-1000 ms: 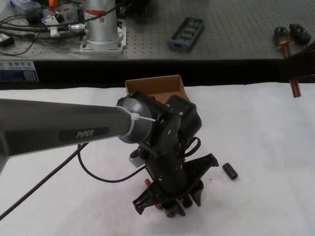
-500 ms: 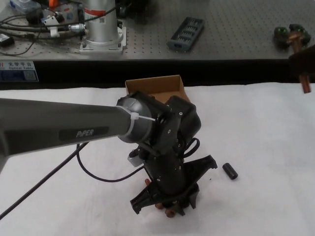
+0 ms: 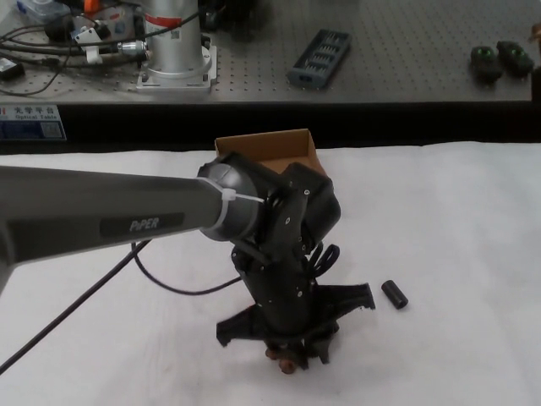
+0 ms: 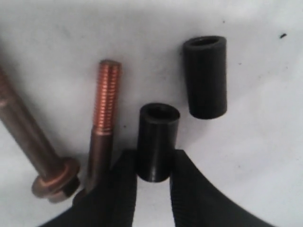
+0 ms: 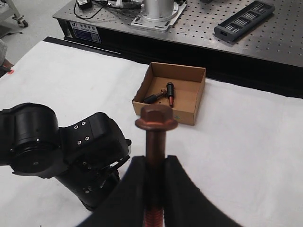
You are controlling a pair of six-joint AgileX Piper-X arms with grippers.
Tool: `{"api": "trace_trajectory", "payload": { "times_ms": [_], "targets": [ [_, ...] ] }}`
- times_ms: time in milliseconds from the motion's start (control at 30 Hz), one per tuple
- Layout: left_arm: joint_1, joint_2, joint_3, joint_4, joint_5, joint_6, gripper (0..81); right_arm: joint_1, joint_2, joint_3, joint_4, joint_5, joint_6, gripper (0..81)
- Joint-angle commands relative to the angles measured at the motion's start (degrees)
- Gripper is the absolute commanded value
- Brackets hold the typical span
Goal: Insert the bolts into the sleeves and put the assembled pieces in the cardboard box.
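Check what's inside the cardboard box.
Two pieces lie in the cardboard box: a dark piece and a black piece with a copper-red end. Its near wall hides some floor.

A copper bolt (image 5: 155,123) sits clamped between the right gripper's (image 5: 154,163) jaws, its head poking out past them. Beyond the jaws lies a cardboard box (image 5: 189,109) holding two pieces (image 5: 169,92).
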Motion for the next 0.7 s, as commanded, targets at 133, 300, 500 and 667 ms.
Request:
{"api": "trace_trajectory", "payload": {
  "times_ms": [133,300,500,667],
  "targets": [
    [0.8,-3.2,-1.0,-6.4,-8.1,18.0,2.5,-0.5,-0.2,0.6,-0.5,-0.1,0.0,3.5],
    [0.8,-7.8,-1.0,-12.7,-6.7,22.4,2.5,-0.5,-0.3,0.6,-0.7,-0.1,0.0,3.5],
    [0.8,-12.6,-0.7,-13.6,-5.0,26.8,2.5,-0.5,0.0,0.6,-1.4,0.4,-0.2,3.5],
    [0.8,-17.7,2.7,-13.9,-4.7,29.0,2.5,-0.5,1.6,0.6,-3.0,0.4,-0.4,3.5]
  ]
}}
